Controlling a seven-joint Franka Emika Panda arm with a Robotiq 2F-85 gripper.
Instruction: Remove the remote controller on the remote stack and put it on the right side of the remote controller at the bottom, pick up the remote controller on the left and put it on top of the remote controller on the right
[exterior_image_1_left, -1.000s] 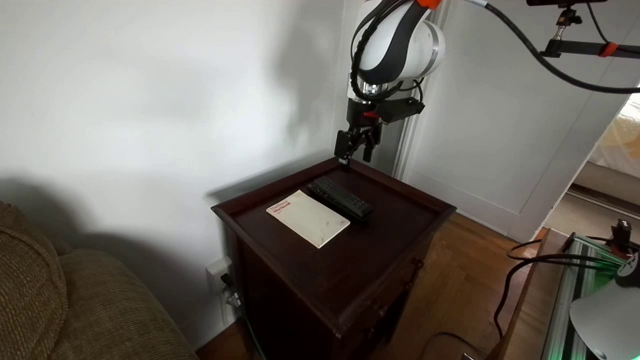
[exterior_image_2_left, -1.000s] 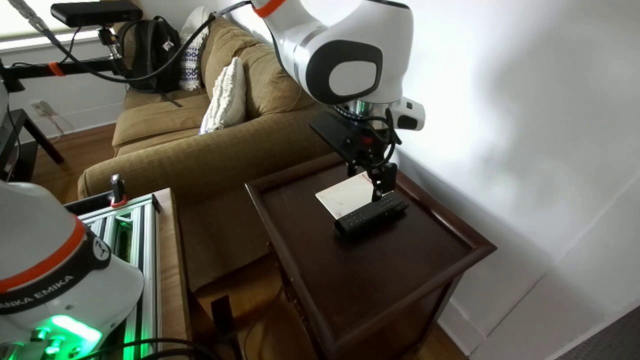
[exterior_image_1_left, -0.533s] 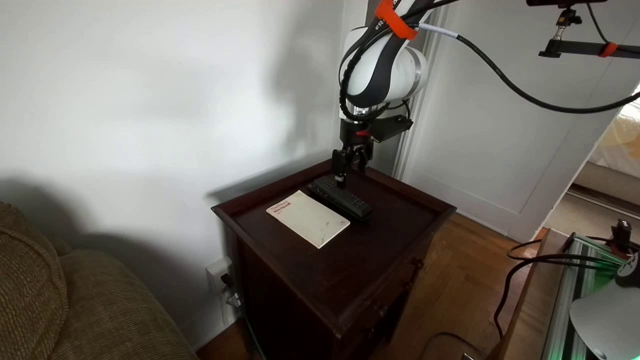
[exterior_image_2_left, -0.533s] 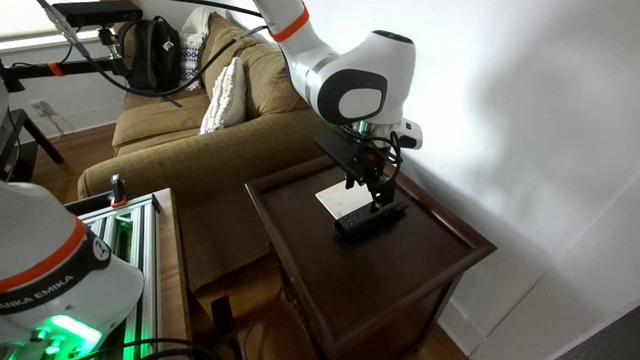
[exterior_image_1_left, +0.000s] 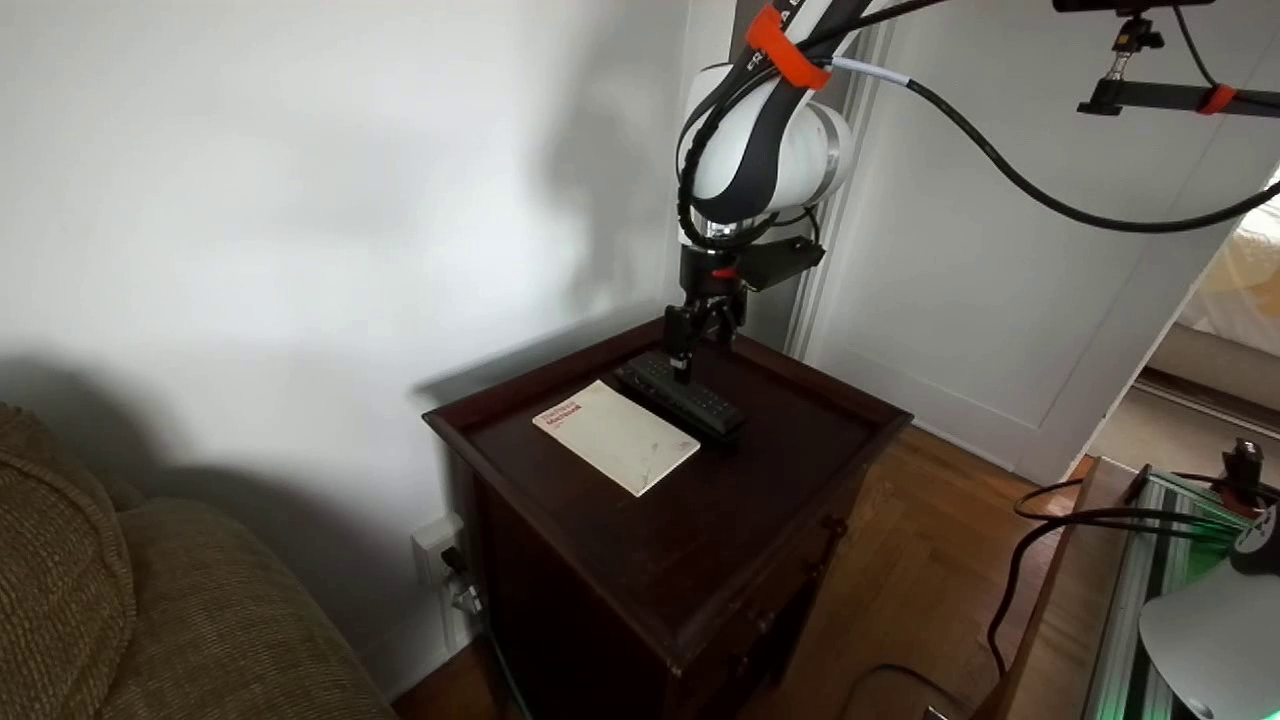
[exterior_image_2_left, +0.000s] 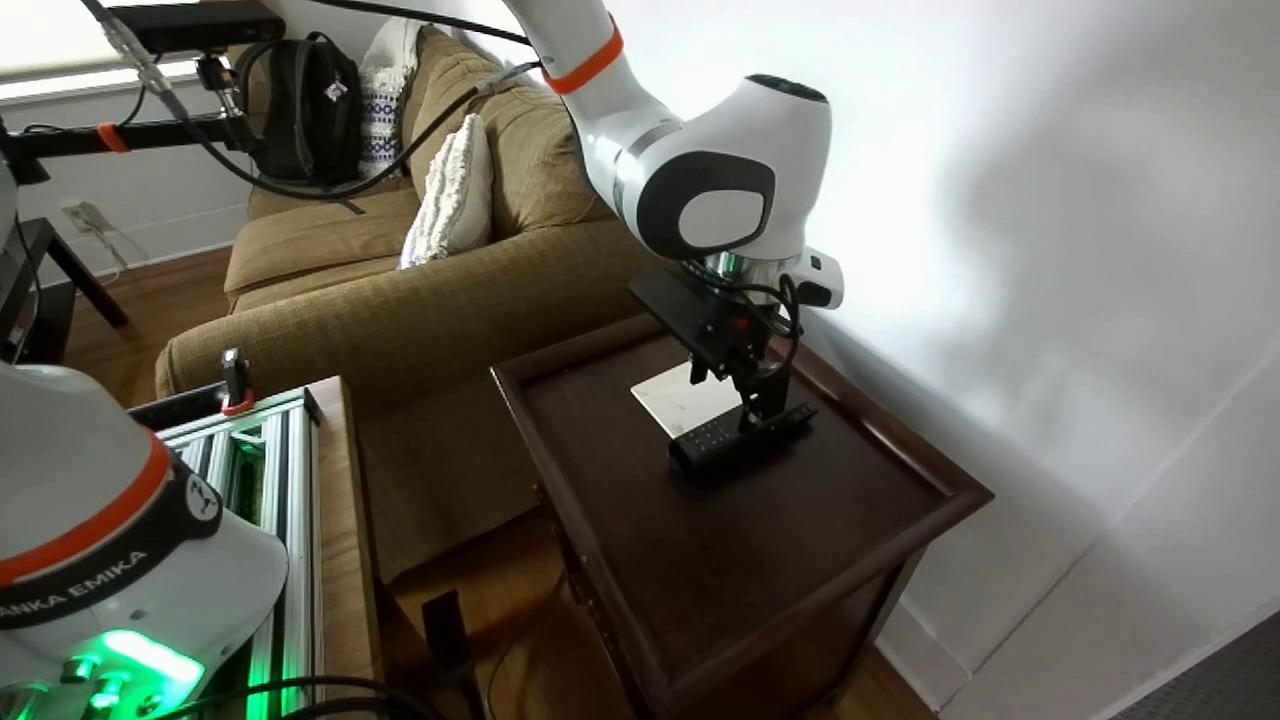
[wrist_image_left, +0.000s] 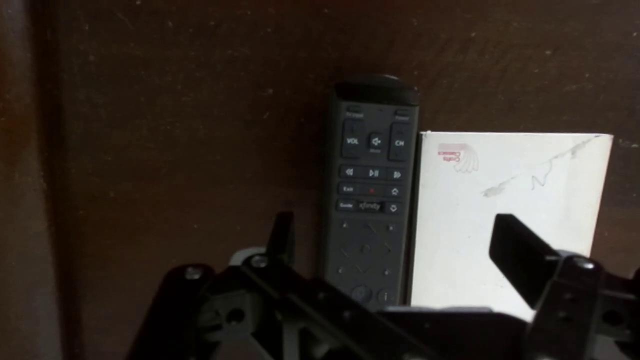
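Observation:
The remote stack (exterior_image_1_left: 715, 410) is slim, black and bar-shaped, and lies on the dark wooden cabinet top. It also shows in an exterior view (exterior_image_2_left: 700, 443). The wrist view shows its top remote controller (wrist_image_left: 372, 175) from above, buttons up; its near end is hidden behind the gripper. How many remotes lie beneath cannot be told. My gripper (wrist_image_left: 395, 227) is open and empty above the stack, one finger left of the remote and the other over the white sheet. It also shows low over the stack in both exterior views (exterior_image_1_left: 705, 357) (exterior_image_2_left: 725, 393).
A white paper sheet (wrist_image_left: 500, 215) lies close beside the stack, also seen in both exterior views (exterior_image_1_left: 615, 437) (exterior_image_2_left: 682, 400). The cabinet top (exterior_image_2_left: 800, 560) has a raised rim. A wall stands behind it, and a brown sofa (exterior_image_2_left: 420, 310) stands near its side.
My gripper has come down towards the remote stack, mostly in the first half second and only slightly since. The stack and the white sheet have not moved.

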